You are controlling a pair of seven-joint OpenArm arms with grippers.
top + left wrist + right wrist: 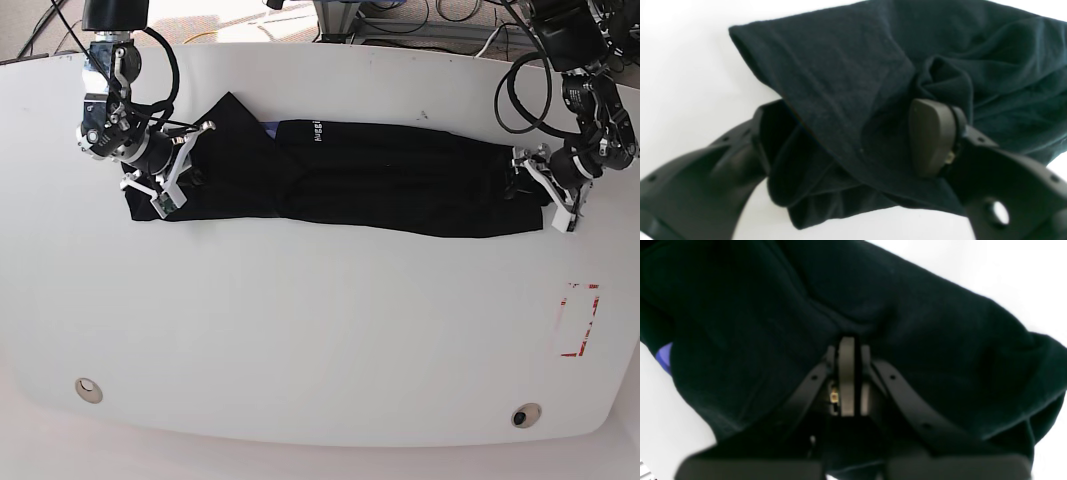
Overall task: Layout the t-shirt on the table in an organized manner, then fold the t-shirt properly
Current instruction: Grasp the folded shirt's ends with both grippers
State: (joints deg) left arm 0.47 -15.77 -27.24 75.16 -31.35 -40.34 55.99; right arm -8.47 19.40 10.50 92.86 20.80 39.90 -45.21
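Observation:
The black t-shirt (380,175) lies stretched in a long band across the far half of the white table (300,330). Its white lettering (313,131) and purplish neck label (268,127) show near the view's middle. My right gripper (185,165) is at the shirt's left end. In the right wrist view its pads (847,373) are pressed together, shut on the t-shirt (740,323). My left gripper (530,190) is at the shirt's right end. In the left wrist view it (843,136) stands open, with a bunched fold of the t-shirt (840,76) between its spread fingers (930,136).
A red tape rectangle (578,320) marks the table near its right edge. Two small round holes (88,389) (524,414) sit by the front edge. Cables and equipment lie beyond the table's far edge.

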